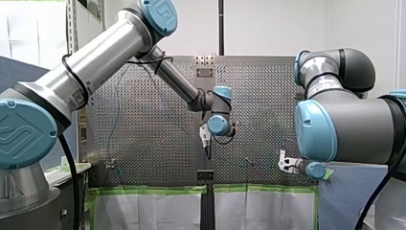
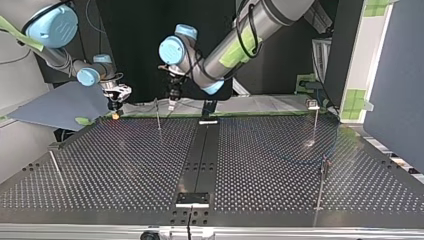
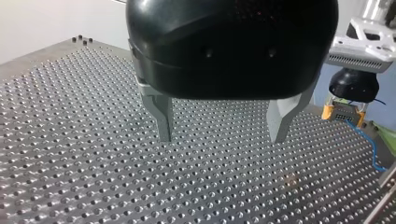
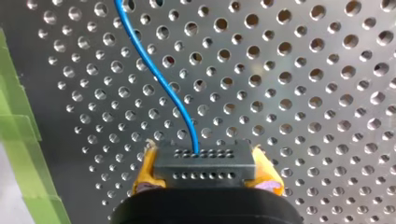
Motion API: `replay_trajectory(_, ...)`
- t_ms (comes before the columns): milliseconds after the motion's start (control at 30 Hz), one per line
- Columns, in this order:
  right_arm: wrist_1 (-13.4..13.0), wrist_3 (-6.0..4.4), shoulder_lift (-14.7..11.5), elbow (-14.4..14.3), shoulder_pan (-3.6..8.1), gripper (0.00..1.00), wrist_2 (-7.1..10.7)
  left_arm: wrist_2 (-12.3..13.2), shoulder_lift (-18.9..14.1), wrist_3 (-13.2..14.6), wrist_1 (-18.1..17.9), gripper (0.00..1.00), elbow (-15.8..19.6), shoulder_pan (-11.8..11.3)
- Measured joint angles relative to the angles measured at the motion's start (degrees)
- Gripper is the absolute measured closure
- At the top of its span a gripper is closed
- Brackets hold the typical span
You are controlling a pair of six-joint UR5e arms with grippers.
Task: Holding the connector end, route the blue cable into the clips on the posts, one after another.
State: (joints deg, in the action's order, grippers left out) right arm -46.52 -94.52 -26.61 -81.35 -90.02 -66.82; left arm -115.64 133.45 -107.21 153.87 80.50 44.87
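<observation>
Right wrist view: our right gripper pinches the connector, a dark grey block with two rows of small holes, between its yellow pads, one on each short side of the block. The blue cable leaves the connector's face ahead of the gripper and runs away in a loose S-curve close over the perforated table. A strip of green tape borders the table beside the cable.

Left wrist view: our left gripper hangs above the table with its metal fingers spread wide and nothing between them. Beside it we see the right gripper, apart from it, holding the connector with the cable trailing off across the table.

Top view: the right gripper works at the table's far edge towards the view's left, while the left gripper hovers over the same edge nearer the middle. A first post stands between them, near the left gripper. A second post rises at the far right, and a third post stands nearer the camera on the same side. Both are well apart from the connector. We cannot tell from these views whether the cable sits in any clip.

Front view: both grippers point down at the table, the left near its centre line.
</observation>
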Motion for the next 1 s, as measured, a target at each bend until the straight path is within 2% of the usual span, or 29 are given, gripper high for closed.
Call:
replay_trajectory(433,0.33,0.39,-0.04,0.00,0.05,1.00,0.16,-0.20,-7.64,-0.10,0.30,0.02,7.64,-0.08)
replay_trajectory(733,1.60,1.42,-0.44,-0.01,0.25,1.00,2.07,-0.64,-11.52,-0.51,0.52,0.02,11.53,-0.14)
replay_trajectory(900,3.21,2.27,-1.75,-0.19,0.45,1.00,2.19,-2.42,-14.03,-0.37,1.55,0.02,14.03,-0.19)
replay_trajectory(1000,3.82,2.83,-3.06,-0.93,0.67,1.00,1.68,-2.96,-15.53,-0.38,1.86,0.02,15.54,-0.35)
